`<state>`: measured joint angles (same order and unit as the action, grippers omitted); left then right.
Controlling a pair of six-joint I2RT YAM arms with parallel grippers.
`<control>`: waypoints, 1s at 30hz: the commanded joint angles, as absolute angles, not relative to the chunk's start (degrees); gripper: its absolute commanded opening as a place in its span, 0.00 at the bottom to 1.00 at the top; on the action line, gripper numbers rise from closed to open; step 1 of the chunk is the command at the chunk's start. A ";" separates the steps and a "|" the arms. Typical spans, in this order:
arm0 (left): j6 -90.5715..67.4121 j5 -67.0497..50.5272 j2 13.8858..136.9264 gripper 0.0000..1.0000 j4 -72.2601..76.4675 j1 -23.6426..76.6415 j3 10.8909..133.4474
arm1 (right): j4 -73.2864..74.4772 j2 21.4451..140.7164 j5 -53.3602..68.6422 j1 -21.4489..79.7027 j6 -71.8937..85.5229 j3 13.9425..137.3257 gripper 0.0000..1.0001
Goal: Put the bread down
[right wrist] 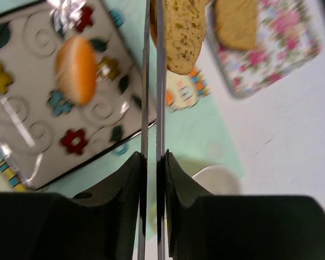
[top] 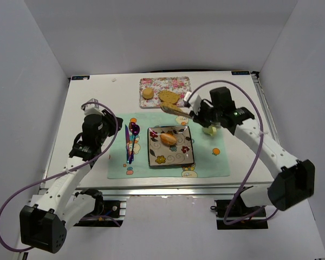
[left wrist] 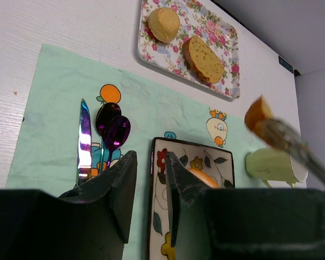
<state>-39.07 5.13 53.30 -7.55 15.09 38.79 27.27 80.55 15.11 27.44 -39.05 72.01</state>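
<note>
My right gripper (top: 197,114) (right wrist: 151,160) is shut on metal tongs (right wrist: 153,108), which pinch a toasted bread slice (right wrist: 183,32) (top: 172,108) in the air between the floral tray (top: 181,84) and the square flowered plate (top: 151,157). One oval roll (top: 169,138) (right wrist: 76,67) lies on that plate. A round roll (top: 147,93) (left wrist: 163,24) and another slice (top: 169,97) (left wrist: 203,58) rest on the floral tray. My left gripper (top: 100,116) (left wrist: 150,162) is slightly open and empty, above the placemat's left side.
A green placemat (top: 206,162) lies under the plate. A knife (top: 127,143) and purple spoons (top: 133,132) lie left of the plate. A pale green cup (top: 209,130) stands right of the plate, under my right arm. White walls enclose the table.
</note>
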 commanded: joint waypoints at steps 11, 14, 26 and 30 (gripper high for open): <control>-39.81 2.46 55.20 0.38 -4.92 14.68 39.20 | 31.20 69.17 14.69 25.49 -34.63 53.09 0.17; -39.81 2.55 55.02 0.38 -5.36 14.68 39.46 | 30.50 69.96 14.24 24.35 -33.93 52.21 0.22; -39.90 2.81 53.61 0.38 -6.07 14.76 38.76 | 32.25 68.47 18.71 23.82 -33.14 55.62 0.48; -39.82 2.55 54.32 0.38 -5.63 14.68 39.46 | 32.34 67.94 20.56 23.64 -32.17 60.01 0.46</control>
<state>-39.72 3.38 54.72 -6.39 15.09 38.24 33.45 70.08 17.41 23.99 -33.28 54.37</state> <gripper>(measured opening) 0.381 0.467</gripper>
